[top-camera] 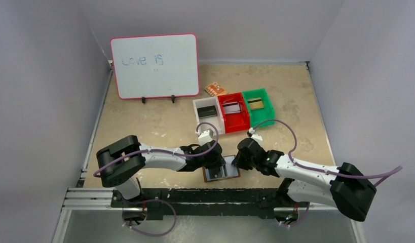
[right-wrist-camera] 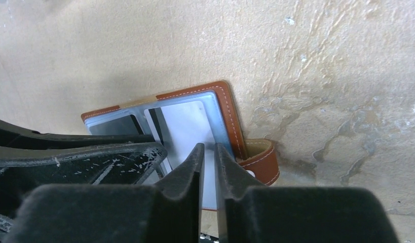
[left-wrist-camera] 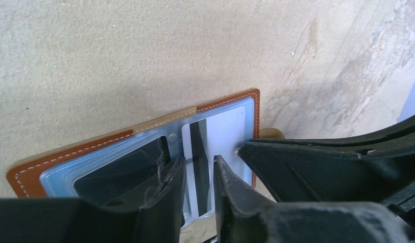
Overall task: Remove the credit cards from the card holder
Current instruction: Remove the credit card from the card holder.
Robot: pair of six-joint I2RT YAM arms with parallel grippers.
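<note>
Card holder [top-camera: 220, 174]: brown, lying open with pockets up by the middle of the surface's [top-camera: 159, 116] near edge, long axis running along that edge, snap tab pointing toward the right edge. Step in hand is likely extraction. The left claw [left-wrist-camera: 197, 162] is hovering part-open astride the silvery-grey credit card [left-wrist-camera: 225, 131], the right claw [right-wrist-camera: 209, 148] is showing a mere slit, and a hold is not discernible on either. The next move is probably calling for pinning the holder while sliding that card out.

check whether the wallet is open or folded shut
Open, spread flat on the table: the wallet shows both clear inner pockets face up, a dark card in one, a pale grey card in the other, snap tab undone.
</note>
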